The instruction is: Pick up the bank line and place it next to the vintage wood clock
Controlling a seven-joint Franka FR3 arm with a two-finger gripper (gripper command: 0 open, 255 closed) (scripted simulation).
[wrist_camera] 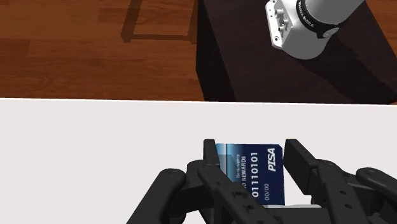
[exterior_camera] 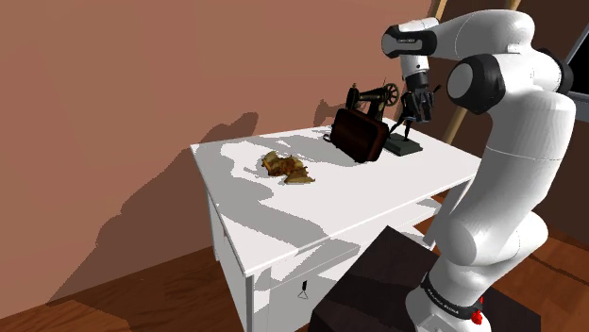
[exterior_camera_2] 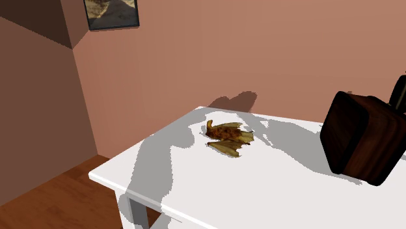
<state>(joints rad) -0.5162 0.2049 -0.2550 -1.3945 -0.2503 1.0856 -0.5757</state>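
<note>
While end effector [wrist_camera: 252,154] is clamped on blue bank card [wrist_camera: 245,170] over white surface [wrist_camera: 95,159] near dark wood clock [exterior_camera: 359,135] | card likely thin, stiff, light, slick | best held across edges, gentle squeeze

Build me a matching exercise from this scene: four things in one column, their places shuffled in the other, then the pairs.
1. blue card
2. crumpled brown thing
3. black sewing machine
4. framed picture

A. on the wall
B. clasped in the gripper
C. at the far side of the table, behind the dark brown box
D. lying in the middle of the table

Pairs: 1-B, 2-D, 3-C, 4-A.
</note>
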